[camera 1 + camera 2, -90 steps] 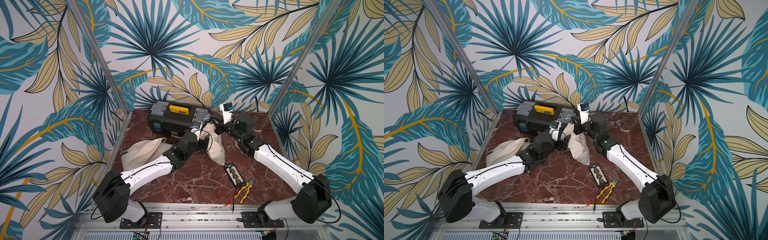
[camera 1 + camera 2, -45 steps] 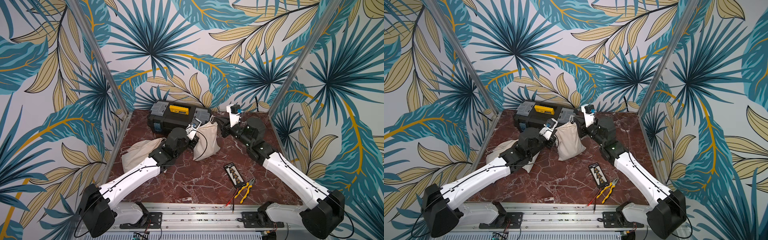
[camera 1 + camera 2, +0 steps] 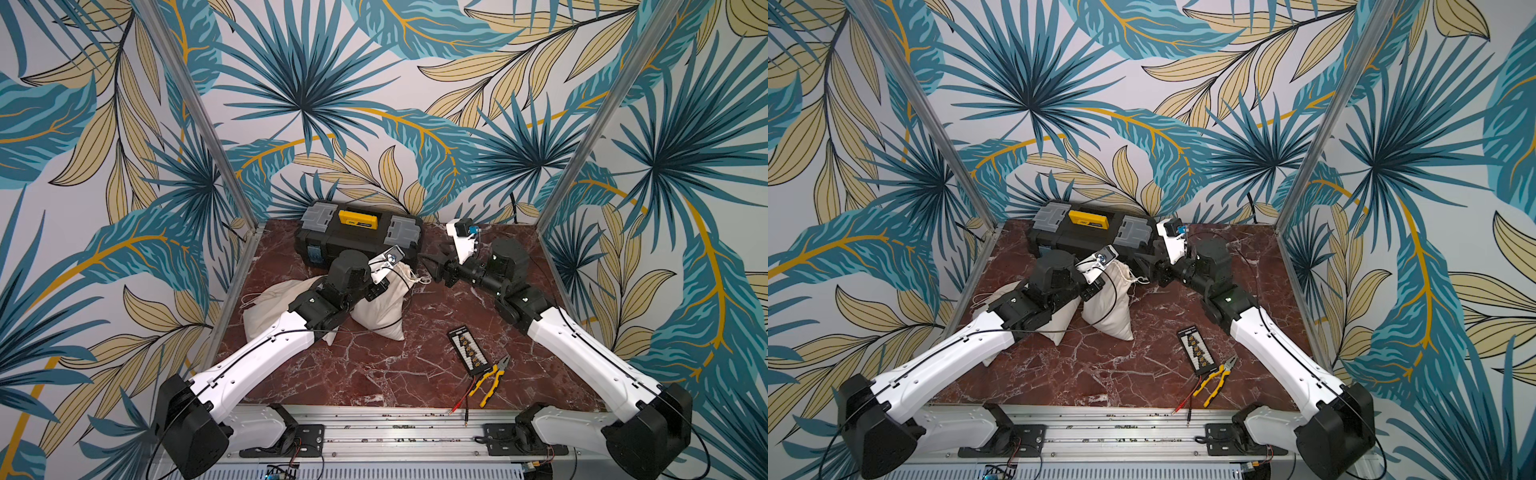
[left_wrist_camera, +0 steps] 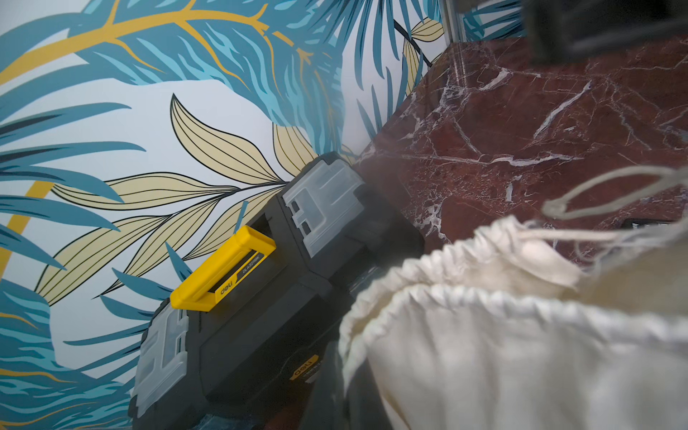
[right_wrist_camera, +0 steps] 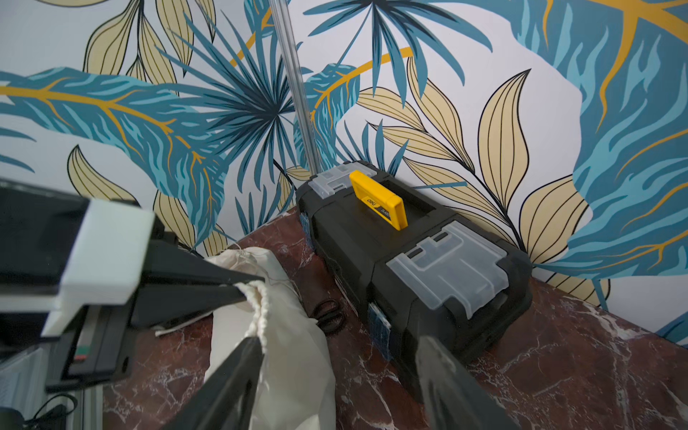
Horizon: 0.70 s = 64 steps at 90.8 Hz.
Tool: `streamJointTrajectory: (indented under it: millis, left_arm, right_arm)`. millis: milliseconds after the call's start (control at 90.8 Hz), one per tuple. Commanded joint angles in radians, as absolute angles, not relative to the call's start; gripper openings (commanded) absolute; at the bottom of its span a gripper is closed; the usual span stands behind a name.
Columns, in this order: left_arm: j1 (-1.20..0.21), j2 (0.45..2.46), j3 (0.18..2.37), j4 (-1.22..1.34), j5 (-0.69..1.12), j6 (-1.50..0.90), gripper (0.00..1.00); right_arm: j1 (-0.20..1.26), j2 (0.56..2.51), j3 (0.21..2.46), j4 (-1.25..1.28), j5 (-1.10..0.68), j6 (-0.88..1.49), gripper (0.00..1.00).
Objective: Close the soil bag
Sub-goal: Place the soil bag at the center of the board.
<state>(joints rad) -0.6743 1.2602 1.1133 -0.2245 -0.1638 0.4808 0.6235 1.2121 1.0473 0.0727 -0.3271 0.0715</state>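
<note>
The soil bag [image 3: 384, 309] is a cream cloth sack with a drawstring top. It hangs from the left gripper over the red marble surface [image 3: 374, 374], just in front of the black toolbox [image 3: 357, 243] with the yellow handle.

The left fingers [image 5: 193, 298] are pinched tight on the puckered rim of the bag, which shows best from the right wrist camera. The right fingers [image 5: 227, 387] are spread wide with nothing between them. One tip is right by the bag's gathered edge, and I can't tell if it's actually touching. The other is over by the toolbox.

The drawstring [image 3: 417, 279] trails loose off the top of the bag toward the right arm. The mouth looks bunched up, but whether it's fully cinched I honestly can't say.

Other stuff on the surface: a second cream bag [image 3: 270, 309] lies slumped just beside the soil bag, partly under the left arm. Nearer the front edge there's a black card of small parts [image 3: 467, 353] — yellow-handled pliers [image 3: 492, 376] lie just beside it, along with a couple of thin red leads [image 3: 459, 401].
</note>
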Motion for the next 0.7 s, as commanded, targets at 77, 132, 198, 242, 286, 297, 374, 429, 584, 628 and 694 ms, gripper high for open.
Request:
streamJointTrajectory:
  millis: [77,132,198,242,286,297,374,429,584,628,694]
  left_arm:
    - [-0.675,1.198,1.116,-0.171,-0.159,0.505,0.00]
    - [-0.675,1.189,1.111,-0.170,-0.162,0.506,0.00]
    - [-0.675,1.184,1.107,-0.168,-0.166,0.504,0.00]
    - [-0.675,1.181,1.103,-0.167,-0.162,0.502,0.00]
    - [-0.675,1.178,1.097,-0.165,-0.157,0.497,0.00]
    - [-0.675,1.177,1.097,-0.164,-0.155,0.496,0.00]
    - [-0.675,1.169,1.085,-0.154,-0.146,0.494,0.00]
    - [-0.675,1.164,1.079,-0.152,-0.148,0.495,0.00]
    - [-0.675,1.160,1.080,-0.167,-0.149,0.495,0.00]
    - [-0.675,1.160,1.080,-0.166,-0.148,0.494,0.00]
    - [-0.674,1.161,1.076,-0.164,-0.145,0.493,0.00]
  right_arm:
    - [0.623,1.050,0.849,0.017,-0.293,-0.054,0.77]
    - [0.623,0.994,0.778,0.069,-0.298,-0.086,0.80]
    - [0.623,0.931,0.695,0.138,-0.312,-0.124,0.85]
    - [0.624,0.920,0.663,0.176,-0.351,-0.167,0.86]
    - [0.625,0.931,0.645,0.208,-0.380,-0.191,0.86]
    - [0.625,0.933,0.643,0.231,-0.383,-0.195,0.86]
    - [0.627,0.968,0.625,0.330,-0.394,-0.226,0.87]
    - [0.626,0.989,0.607,0.421,-0.359,-0.255,0.87]
    - [0.625,1.059,0.648,0.496,-0.293,-0.368,0.87]
    - [0.625,1.077,0.666,0.499,-0.288,-0.394,0.86]
    - [0.626,1.108,0.686,0.506,-0.305,-0.430,0.85]
